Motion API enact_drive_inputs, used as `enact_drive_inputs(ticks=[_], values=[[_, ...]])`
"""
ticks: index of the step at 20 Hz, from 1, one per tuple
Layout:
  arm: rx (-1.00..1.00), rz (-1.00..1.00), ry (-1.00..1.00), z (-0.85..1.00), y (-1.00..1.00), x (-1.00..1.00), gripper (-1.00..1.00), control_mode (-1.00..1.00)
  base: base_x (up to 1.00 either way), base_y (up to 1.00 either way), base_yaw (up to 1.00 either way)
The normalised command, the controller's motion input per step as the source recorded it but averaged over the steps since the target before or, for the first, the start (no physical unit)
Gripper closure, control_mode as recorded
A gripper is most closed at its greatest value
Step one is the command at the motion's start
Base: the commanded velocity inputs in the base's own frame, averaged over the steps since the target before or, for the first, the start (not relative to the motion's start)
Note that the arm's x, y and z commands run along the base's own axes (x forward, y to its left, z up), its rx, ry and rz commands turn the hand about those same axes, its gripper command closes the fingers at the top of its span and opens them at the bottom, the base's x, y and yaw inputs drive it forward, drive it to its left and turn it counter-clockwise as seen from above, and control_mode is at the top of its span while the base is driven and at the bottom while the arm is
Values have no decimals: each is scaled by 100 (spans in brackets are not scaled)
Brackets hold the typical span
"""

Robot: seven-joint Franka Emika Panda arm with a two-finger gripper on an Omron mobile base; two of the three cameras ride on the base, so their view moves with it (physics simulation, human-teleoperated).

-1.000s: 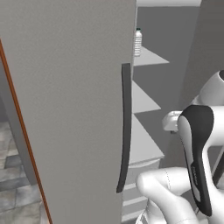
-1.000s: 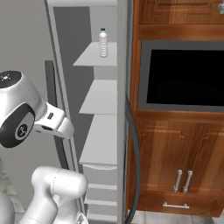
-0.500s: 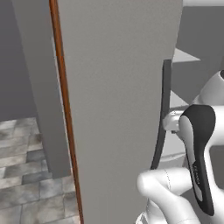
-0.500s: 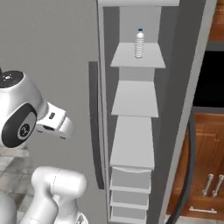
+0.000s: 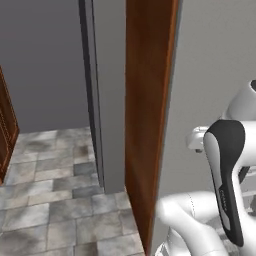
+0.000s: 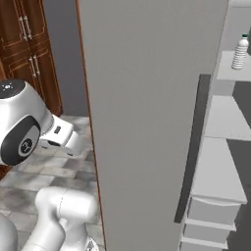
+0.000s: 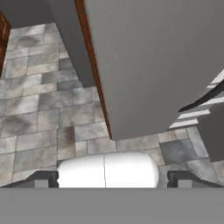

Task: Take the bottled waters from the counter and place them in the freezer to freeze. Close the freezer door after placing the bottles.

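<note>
The pincer (image 7: 112, 179) hangs low with its two dark tips spread wide apart, one at each side of the hand view, and nothing lies between them. Directly below it is the grey stone-tiled floor (image 7: 39, 109).

Just ahead of the tips stands the freezer door (image 7: 148, 61), a flat grey panel, shut, with a thin brown strip running along its near edge. The pincer does not touch it; the door is near but apart. In the right base view the same door (image 6: 147, 112) fills the middle, and its long dark bar handle (image 6: 192, 147) runs down the side away from the arm.

Past the door, further from the pincer, the freezer's other side stands open with pale shelves stacked one above another and drawers at the bottom. On the top shelf, well above and well away from the pincer, one bottled water (image 6: 239, 52) stands upright, clear and ribbed with a dark cap.

Off to the pincer's far side, behind the arm, brown wooden cabinets (image 6: 29, 44) line the wall.
</note>
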Motion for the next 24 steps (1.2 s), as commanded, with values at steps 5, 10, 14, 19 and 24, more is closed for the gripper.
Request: enact_drive_inputs(ticks=[5,10,14,19,24], values=[[0,0,0,0,0,0,-100,100,0,100,20],[0,0,0,0,0,0,-100,100,0,93,18],[0,0,0,0,0,0,-100,100,0,79,13],[0,0,0,0,0,0,-100,100,2,83,12],[0,0,0,0,0,0,-100,100,37,45,17]])
